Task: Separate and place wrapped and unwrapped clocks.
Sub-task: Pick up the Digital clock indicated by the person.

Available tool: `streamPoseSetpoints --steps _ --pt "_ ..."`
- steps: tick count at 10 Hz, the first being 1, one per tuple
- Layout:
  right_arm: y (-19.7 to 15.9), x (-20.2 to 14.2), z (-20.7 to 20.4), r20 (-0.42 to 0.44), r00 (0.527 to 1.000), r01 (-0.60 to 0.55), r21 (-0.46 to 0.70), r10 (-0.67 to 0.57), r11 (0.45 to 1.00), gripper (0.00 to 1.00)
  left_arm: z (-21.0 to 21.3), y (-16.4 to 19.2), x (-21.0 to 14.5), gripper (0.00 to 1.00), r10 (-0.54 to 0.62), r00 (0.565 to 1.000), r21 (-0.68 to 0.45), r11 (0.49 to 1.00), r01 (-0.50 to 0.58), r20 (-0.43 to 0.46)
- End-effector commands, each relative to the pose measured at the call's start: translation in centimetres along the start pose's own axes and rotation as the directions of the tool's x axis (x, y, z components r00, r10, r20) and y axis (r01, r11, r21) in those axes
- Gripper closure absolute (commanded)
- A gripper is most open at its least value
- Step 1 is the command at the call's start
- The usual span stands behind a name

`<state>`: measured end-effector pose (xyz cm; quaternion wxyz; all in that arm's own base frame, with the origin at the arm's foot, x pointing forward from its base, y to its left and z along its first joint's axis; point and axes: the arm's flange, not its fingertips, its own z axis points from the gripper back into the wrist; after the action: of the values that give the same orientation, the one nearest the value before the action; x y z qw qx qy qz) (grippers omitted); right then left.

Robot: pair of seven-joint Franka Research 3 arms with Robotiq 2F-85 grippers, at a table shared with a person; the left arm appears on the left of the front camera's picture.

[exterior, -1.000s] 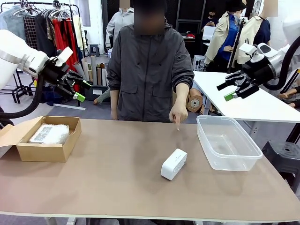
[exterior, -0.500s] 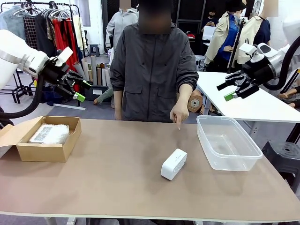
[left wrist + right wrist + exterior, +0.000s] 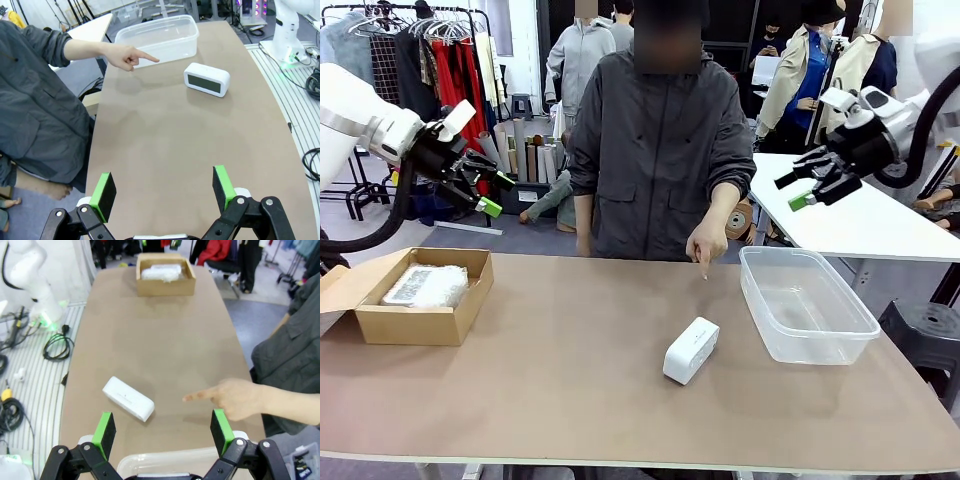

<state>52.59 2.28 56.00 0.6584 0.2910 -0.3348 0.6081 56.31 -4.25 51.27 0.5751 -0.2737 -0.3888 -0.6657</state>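
Front view: your right gripper (image 3: 790, 193) has edged inward, jaws wide, empty; left gripper (image 3: 498, 194) hangs wide near the cardboard box (image 3: 420, 325) holding a wrapped clock (image 3: 425, 286); the person's hand (image 3: 705, 243) points toward the bare clock (image 3: 691, 350) mid-table. Left wrist view: jaws wide; bare clock (image 3: 207, 80) far ahead. Right wrist view: jaws wide; bare clock (image 3: 128, 398) below, likely your next pick.

Table (image 3: 570, 390) with cardboard box (image 3: 415, 325), bare clock (image 3: 691, 350), tub (image 3: 820, 350)

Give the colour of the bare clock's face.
Clock face: dark grey, clearest in left wrist view.

A white clock (image 3: 691, 350) (dark-faced) is seen on a tan desk (image 3: 570, 390) — the box (image 3: 415, 325) brown, the tub (image 3: 815, 345) clear.
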Motion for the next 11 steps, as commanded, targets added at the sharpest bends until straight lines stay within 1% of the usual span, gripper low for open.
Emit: streamPoseSetpoints --steps 1,3,4,5,7,8,9,10,11 --pt "2.6 3.4 -2.6 -0.057 0.995 0.081 -0.062 -0.085 0.995 0.0 0.1 -0.5 0.1 0.0 -0.003 1.0 0.011 1.0 0.003 0.0" --pt "4.6 6.1 -4.6 -0.151 0.965 0.188 -0.174 -0.214 0.967 0.0 0.1 -0.5 0.1 0.0 -0.003 1.0 0.011 1.0 0.003 0.0" --pt "5.5 7.0 -5.3 -0.197 0.934 0.257 -0.21 -0.298 0.943 0.0 0.1 -0.5 0.1 0.0 -0.003 1.0 0.011 1.0 0.003 0.0" --pt "6.5 7.5 -6.0 -0.291 0.905 0.24 -0.251 -0.31 0.938 0.0 0.1 -0.5 0.1 0.0 -0.003 1.0 0.011 1.0 0.003 0.0" --pt "8.0 7.7 -8.0 -0.4 0.854 0.227 -0.288 -0.332 0.93 0.0 0.1 -0.5 0.1 0.0 -0.003 1.0 0.011 1.0 0.003 0.0" --pt "8.4 7.6 -8.8 -0.439 0.829 0.231 -0.298 -0.347 0.926 0.0 0.1 -0.5 0.1 0.0 -0.003 1.0 0.011 1.0 0.003 0.0" --pt "8.7 7.4 -9.4 -0.478 0.8 0.215 -0.337 -0.364 0.916 0.0 0.1 -0.5 0.1 0.0 -0.003 1.0 0.011 1.0 0.003 0.0" --pt "8.9 7.1 -9.8 -0.506 0.781 0.204 -0.345 -0.365 0.916 0.0 0.1 -0.5 0.1 0.0 -0.003 1.0 0.011 1.0 0.003 0.0" --pt "8.8 7.1 -9.7 -0.489 0.8 0.219 -0.302 -0.348 0.928 0.0 0.1 -0.5 0.1 0.0 -0.003 1.0 0.011 1.0 0.003 0.0"
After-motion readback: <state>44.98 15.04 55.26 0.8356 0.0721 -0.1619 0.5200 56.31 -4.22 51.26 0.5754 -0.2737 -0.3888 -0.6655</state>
